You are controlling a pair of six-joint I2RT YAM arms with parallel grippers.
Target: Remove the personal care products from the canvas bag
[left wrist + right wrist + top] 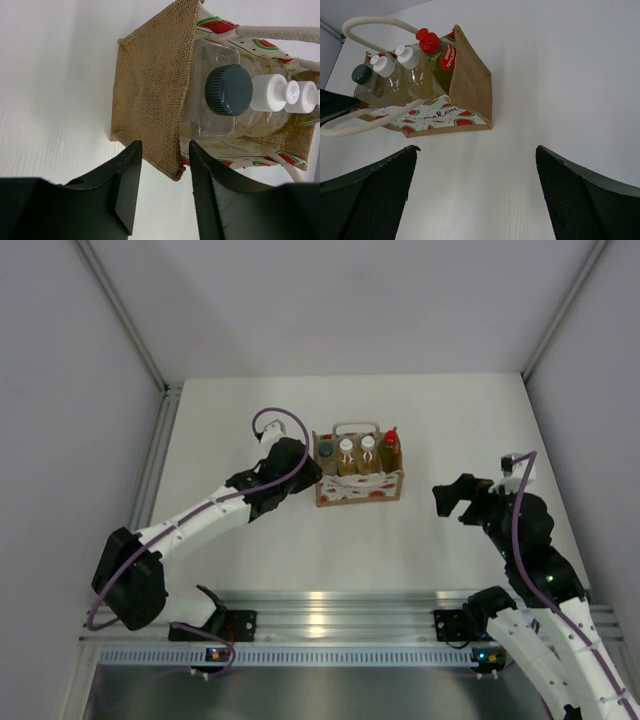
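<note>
The canvas bag [360, 487] [470, 80] stands upright at mid-table with its bottles in a row inside. From left to right they are a clear bottle with a dark grey cap [326, 452] [229, 90], two amber bottles with white caps [347, 447] [407, 56], and a yellow bottle with a red cap [390, 438] [428, 40]. My left gripper [312, 468] [164, 150] is at the bag's left end. Its half-closed jaws straddle the top corner of the burlap end wall [150, 85], with a gap on each side. My right gripper [445, 502] [476, 150] hangs wide open and empty to the right of the bag.
One white rope handle stands up behind the bottles and the other droops in front of them. An aluminium rail [330, 615] runs along the near table edge between the arm bases. Grey enclosure walls stand at the left, right and back.
</note>
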